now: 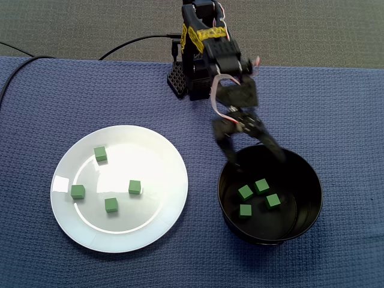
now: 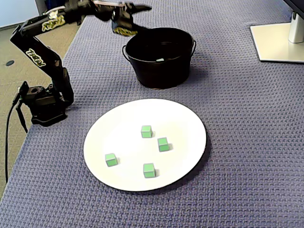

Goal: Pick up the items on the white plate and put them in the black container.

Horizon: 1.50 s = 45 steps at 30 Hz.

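Observation:
Several green cubes lie on the white plate (image 1: 144,150) at the left of a fixed view, one of them (image 1: 134,187) nearest the container. In the other fixed view the plate (image 2: 183,123) is in the foreground with the cubes, such as one (image 2: 146,131), near its middle. The black container (image 1: 313,183) holds several green cubes, one (image 1: 261,185) near its centre. My gripper (image 1: 255,157) hangs open over the container's rim on the arm's side, and nothing shows between its fingers. From the side the gripper (image 2: 137,20) sits just above the container (image 2: 159,71).
The arm's base (image 1: 186,81) is clamped at the far edge of the blue cloth (image 1: 336,108), with a black cable (image 1: 129,43) trailing away. A white stand base (image 2: 280,40) sits at the top right of the side view.

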Each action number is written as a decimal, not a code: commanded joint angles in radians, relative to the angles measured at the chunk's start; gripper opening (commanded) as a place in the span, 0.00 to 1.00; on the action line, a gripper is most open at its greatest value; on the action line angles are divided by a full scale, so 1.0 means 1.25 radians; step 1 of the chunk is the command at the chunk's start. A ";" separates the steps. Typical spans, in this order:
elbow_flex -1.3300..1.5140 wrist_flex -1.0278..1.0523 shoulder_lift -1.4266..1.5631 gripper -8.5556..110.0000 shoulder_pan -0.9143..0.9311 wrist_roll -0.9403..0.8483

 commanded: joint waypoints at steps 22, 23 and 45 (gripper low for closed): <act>-0.471 0.588 -0.351 0.34 0.736 -1.179; -0.479 0.587 -0.377 0.34 0.747 -1.193; -0.533 0.399 -0.714 0.40 0.885 -1.296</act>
